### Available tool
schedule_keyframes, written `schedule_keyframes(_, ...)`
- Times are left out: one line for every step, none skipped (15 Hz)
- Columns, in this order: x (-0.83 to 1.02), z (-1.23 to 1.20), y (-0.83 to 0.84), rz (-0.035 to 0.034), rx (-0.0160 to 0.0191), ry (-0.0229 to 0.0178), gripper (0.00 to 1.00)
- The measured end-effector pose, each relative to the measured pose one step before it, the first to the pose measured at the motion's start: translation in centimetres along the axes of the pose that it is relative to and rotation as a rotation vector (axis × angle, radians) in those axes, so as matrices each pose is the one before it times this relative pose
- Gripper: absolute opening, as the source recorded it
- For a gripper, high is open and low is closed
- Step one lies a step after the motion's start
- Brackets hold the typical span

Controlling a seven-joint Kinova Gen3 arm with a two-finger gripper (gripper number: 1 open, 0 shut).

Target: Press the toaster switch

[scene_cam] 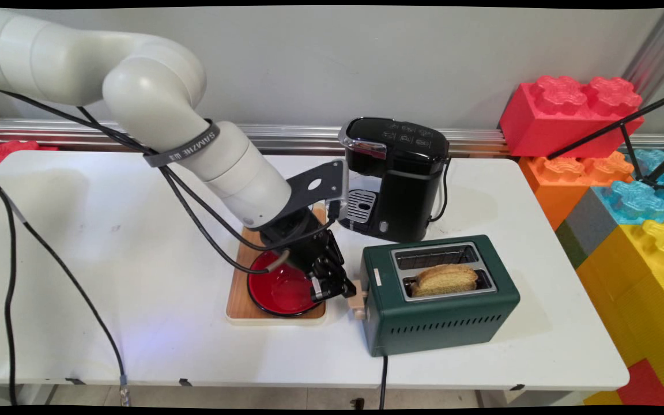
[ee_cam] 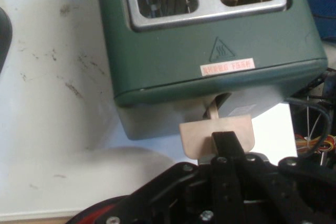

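End effector (scene_cam: 348, 288) is right down low over the tabletop (scene_cam: 136, 242), at the left end of the green toaster (scene_cam: 439, 294). From the hand view its black fingers (ee_cam: 224, 148) look drawn together, pressed against the pale lever tab (ee_cam: 216, 136) that sticks out of that end face. Whether they pinch it or just bear on it, I cannot tell. The lever lies straight ahead of the end effector, touching; its slot runs up and down the end wall, and the toaster's long axis runs away from the hand. Just behind the hand, a red bowl (scene_cam: 277, 291) sits on a wooden board (scene_cam: 240, 305). In the toaster, a slice of bread (scene_cam: 446, 279) stands in the nearer slot, the farther one bare. Beyond, a black coffee machine (scene_cam: 395, 178).
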State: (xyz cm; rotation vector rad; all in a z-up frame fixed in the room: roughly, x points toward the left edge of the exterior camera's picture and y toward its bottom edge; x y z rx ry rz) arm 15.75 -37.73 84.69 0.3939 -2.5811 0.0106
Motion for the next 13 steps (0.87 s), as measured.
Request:
schedule_keyframes(-0.101, 0.224, -0.042, 0.00106, -0.00001, -0.00140, 0.00)
schedule_keyframes(-0.073, 0.161, -0.023, 0.00050, -0.00024, -0.00102, 0.00)
schedule_keyframes(-0.059, 0.156, -0.023, 0.00081, -0.00029, -0.00079, 0.00)
schedule_keyframes(-0.039, 0.105, -0.017, 0.00030, -0.00042, -0.00043, 0.00)
schedule_keyframes(-0.051, 0.141, -0.020, 0.00055, -0.00051, -0.00048, 0.00)
schedule_keyframes(-0.055, 0.155, -0.018, 0.00067, -0.00066, -0.00030, 0.00)
schedule_keyframes(-0.049, 0.140, -0.020, 0.00034, -0.00052, -0.00029, 0.00)
schedule_keyframes(-0.060, 0.088, -0.002, -0.00008, -0.00002, -0.00003, 0.00)
schedule_keyframes(-0.027, 0.072, -0.008, -0.00003, -0.00035, -0.00021, 0.00)
schedule_keyframes(-0.027, 0.094, 0.002, 0.00042, -0.00055, 0.00010, 0.00)
schedule_keyframes(-0.024, 0.061, -0.001, 0.00013, -0.00030, -0.00022, 0.00)
schedule_keyframes(-0.057, 0.113, -0.001, 0.00057, -0.00053, -0.00013, 0.00)
schedule_keyframes(-0.110, 0.068, 0.008, 0.00083, -0.00071, -0.00174, 0.00)
